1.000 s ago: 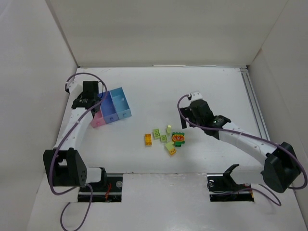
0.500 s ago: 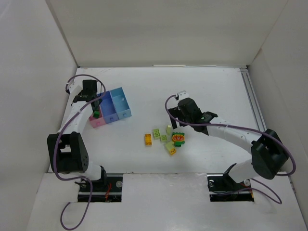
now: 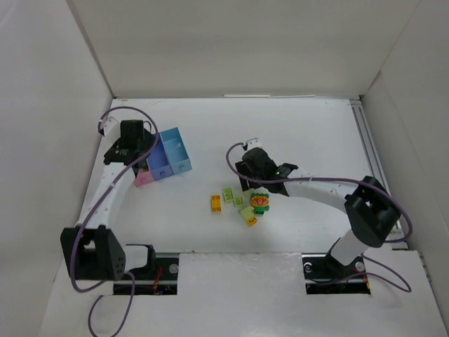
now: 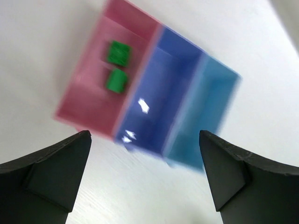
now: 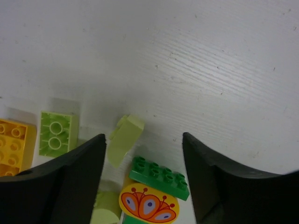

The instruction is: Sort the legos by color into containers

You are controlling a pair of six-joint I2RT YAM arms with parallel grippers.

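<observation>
While the left gripper [image 4: 144, 140] is hovering spread and empty, the right gripper [image 5: 143, 139], likewise, is bracketing a pale yellow brick [image 5: 124, 140]; descent and closure look due.

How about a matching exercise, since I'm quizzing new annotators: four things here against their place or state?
1. dark green bricks
2. orange brick
3. right gripper
4. left gripper

A. open over the loose bricks
B. inside the pink box
C. open above the row of boxes
D. on the table, leftmost of the loose bricks

Pairs: 1-B, 2-D, 3-A, 4-C.
</observation>
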